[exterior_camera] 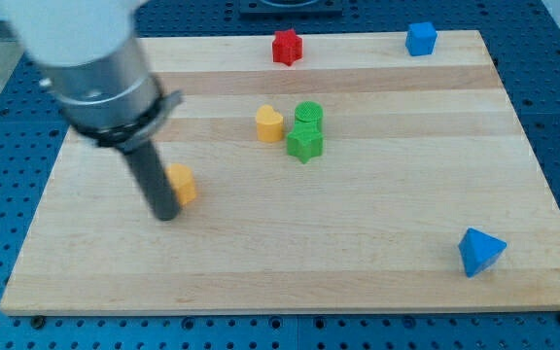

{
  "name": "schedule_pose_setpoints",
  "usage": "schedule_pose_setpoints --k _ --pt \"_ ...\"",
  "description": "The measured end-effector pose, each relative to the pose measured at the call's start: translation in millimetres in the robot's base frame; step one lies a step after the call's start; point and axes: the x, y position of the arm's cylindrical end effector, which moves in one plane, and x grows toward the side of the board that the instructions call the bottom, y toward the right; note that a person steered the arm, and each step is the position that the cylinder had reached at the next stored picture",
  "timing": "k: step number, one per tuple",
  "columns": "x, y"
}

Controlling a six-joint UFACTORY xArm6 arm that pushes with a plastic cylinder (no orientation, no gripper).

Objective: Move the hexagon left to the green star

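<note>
An orange hexagon block (183,183) lies on the wooden board (290,253), left of the middle. My tip (166,215) rests on the board against the hexagon's left side, slightly below it. The green star (304,144) sits near the board's centre, well to the right of the hexagon and a little higher. A green cylinder (309,115) touches the star from above. An orange heart-like block (269,123) stands just left of the cylinder and star.
A red star-like block (287,47) sits at the top edge, middle. A blue cube (420,39) sits at the top right. A blue triangle block (480,252) lies at the bottom right. The arm's grey body (100,68) covers the board's top left.
</note>
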Motion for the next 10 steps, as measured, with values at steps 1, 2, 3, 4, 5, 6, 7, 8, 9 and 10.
schedule_pose_setpoints --k 1,2,3,4,5,6,7,8,9,10 --pt "5.0 -15.3" --pt "18.9 -77.0" --pt "2.9 -90.0" --pt "-29.2 -27.1" --pt "-35.4 11.2" --pt "-11.2 -4.2" --pt "3.1 16.4" --pt "-30.1 60.0" --pt "-51.3 86.3" --pt "-27.5 53.9"
